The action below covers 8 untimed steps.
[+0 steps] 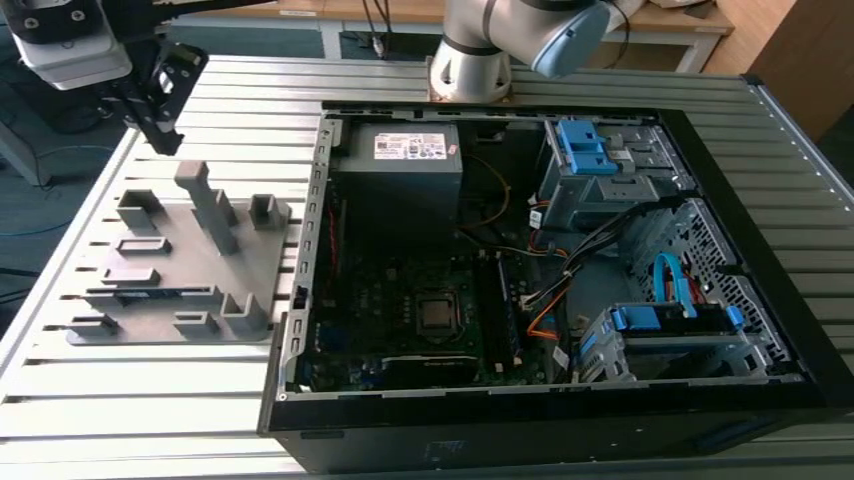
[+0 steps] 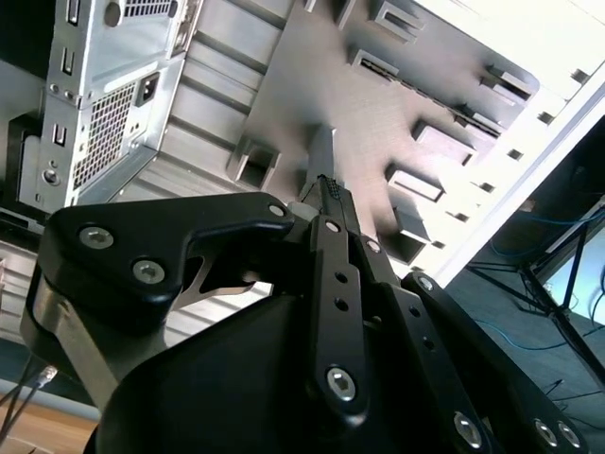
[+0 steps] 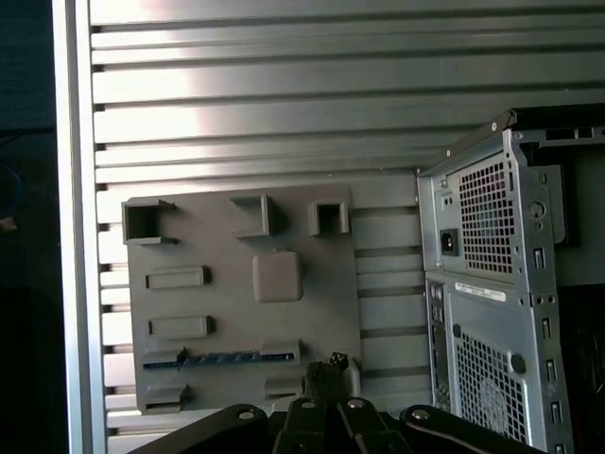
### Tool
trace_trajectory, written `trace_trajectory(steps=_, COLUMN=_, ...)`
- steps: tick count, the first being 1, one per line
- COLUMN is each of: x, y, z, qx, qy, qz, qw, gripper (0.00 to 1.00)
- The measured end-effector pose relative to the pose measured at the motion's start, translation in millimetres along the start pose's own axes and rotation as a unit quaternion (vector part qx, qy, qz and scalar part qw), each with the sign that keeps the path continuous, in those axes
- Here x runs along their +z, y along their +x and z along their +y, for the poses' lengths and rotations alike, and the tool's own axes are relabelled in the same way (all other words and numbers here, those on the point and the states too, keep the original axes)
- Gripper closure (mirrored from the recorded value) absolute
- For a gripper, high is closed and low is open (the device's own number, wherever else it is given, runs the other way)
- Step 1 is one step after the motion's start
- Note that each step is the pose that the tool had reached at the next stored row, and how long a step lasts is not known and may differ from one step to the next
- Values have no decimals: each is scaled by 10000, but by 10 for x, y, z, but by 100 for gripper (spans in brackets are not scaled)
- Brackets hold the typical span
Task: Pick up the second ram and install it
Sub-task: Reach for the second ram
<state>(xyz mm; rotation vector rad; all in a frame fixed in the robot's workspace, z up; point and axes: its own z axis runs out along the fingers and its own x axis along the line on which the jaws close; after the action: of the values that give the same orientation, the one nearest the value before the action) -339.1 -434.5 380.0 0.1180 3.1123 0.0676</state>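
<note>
Broadly, a slatted metal table is carrying an open computer case. The exterior view is showing the case's motherboard, while the first wrist view is showing its perforated rear panel. Just beside the case, a grey fixture plate is lying flat. Well above it, the gripper is hanging with its fingers pressed together, gripping nothing. The second ram is standing on edge in a slot of the plate, its blue edge plain in the first wrist view.

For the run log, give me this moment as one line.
gripper: high over grey fixture, fingers shut, empty | second ram: lying in fixture slot
</note>
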Motion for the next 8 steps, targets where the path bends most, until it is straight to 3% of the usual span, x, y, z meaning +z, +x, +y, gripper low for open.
trace_trajectory(steps=8, x=29, y=77, z=-56, qx=0, qy=0, qz=0, qw=10000, gripper=90)
